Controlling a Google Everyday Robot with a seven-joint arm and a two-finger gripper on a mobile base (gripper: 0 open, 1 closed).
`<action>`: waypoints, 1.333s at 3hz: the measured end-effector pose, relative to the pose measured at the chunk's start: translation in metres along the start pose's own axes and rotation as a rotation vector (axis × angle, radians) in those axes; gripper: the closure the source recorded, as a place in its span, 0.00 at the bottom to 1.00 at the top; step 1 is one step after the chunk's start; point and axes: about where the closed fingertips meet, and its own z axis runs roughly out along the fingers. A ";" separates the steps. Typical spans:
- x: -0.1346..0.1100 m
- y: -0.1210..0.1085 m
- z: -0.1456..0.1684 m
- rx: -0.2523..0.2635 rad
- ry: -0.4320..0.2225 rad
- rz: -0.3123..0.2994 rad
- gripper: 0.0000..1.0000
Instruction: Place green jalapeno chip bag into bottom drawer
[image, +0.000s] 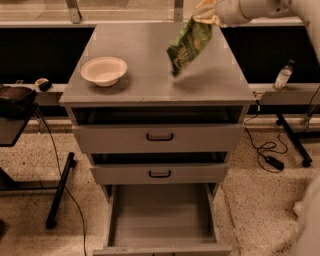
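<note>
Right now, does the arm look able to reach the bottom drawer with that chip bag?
Probably yes. The claw grips the green chip bag above the cabinet top, and the bottom drawer is pulled out well past the two upper drawers, so the way down looks free.

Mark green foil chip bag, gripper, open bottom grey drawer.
green foil chip bag (189, 47), camera view, middle of its hanging face.
gripper (206, 15), camera view, frame top, where it pinches the bag's top.
bottom grey drawer (160, 215), camera view, bare floor.

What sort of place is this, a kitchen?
Likely a test lab, not a kitchen: a grey drawer cabinet on speckled floor, loose black cables, and a gripper at top right holding a crinkly green chip bag.
</note>
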 end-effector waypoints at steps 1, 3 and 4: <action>-0.037 -0.010 -0.100 0.028 0.091 -0.082 1.00; -0.024 -0.002 -0.091 -0.021 0.079 0.021 1.00; -0.064 0.034 -0.125 -0.132 -0.011 0.141 1.00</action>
